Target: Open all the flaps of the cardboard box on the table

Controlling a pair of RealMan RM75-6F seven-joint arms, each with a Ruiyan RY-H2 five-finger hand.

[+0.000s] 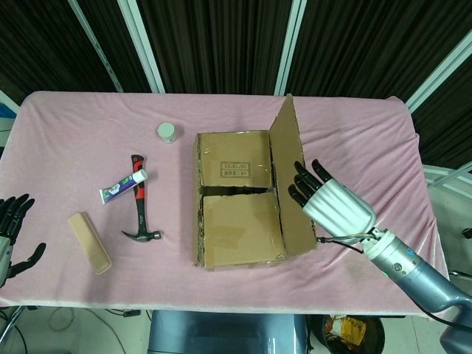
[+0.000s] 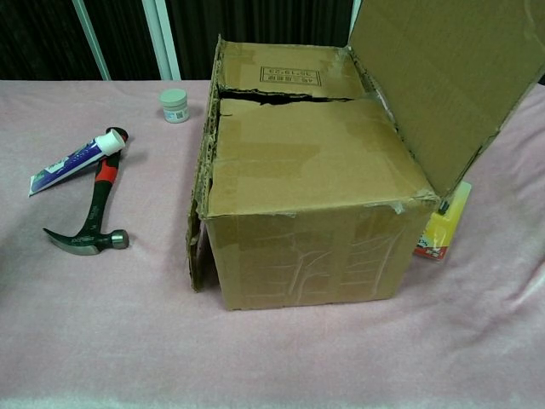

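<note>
The cardboard box (image 1: 237,221) (image 2: 306,192) stands mid-table. Its right flap (image 1: 292,184) (image 2: 443,77) is raised and leans outward to the right. Two inner flaps lie flat across the top with a dark gap (image 1: 228,191) between them. The left flap (image 2: 197,213) hangs down along the box's left side. My right hand (image 1: 332,203) is at the raised flap's outer edge, its fingers spread and their tips against the cardboard, holding nothing. My left hand (image 1: 11,236) hovers at the table's near left edge, fingers apart and empty. Neither hand shows in the chest view.
A hammer (image 1: 139,206) and a toothpaste tube (image 1: 122,188) lie left of the box. A small white jar (image 1: 167,133) stands behind them, and a tan block (image 1: 89,242) lies near the front left. A yellow blister pack (image 2: 443,226) lies by the box's right side.
</note>
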